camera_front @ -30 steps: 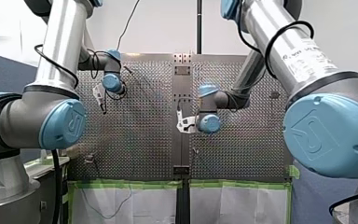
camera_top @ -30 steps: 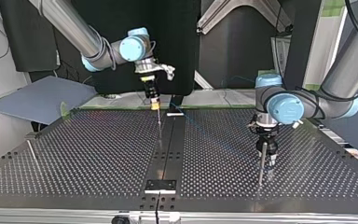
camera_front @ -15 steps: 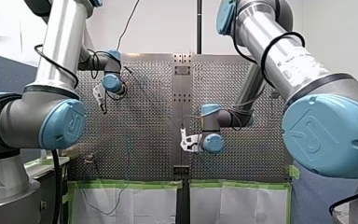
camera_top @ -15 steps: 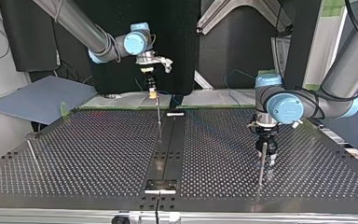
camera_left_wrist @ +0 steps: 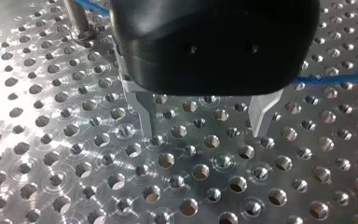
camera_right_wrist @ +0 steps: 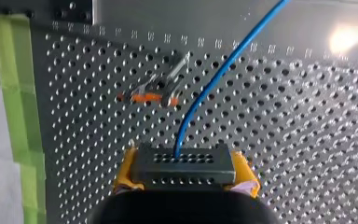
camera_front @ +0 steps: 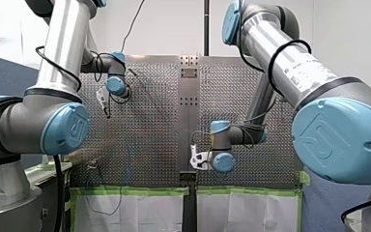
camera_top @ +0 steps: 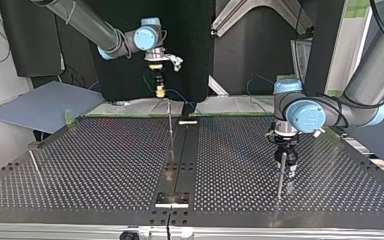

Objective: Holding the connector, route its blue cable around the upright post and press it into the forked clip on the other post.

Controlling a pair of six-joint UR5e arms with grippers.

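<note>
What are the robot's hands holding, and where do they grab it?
My right gripper clamps the dark connector by its two sides between yellow pads; the blue cable leaves its face. My left gripper is open, holding nothing.

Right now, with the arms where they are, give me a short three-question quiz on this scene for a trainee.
1. True or false: my left gripper is open, with nothing between its fingers.
2. What does my right gripper hold? A) a screwdriver B) the black connector on the blue cable C) a roll of tape
3. Fill in: the upright post at the top view's right stands beside my ___ gripper.
Key: 1 true; 2 B; 3 left.
</note>
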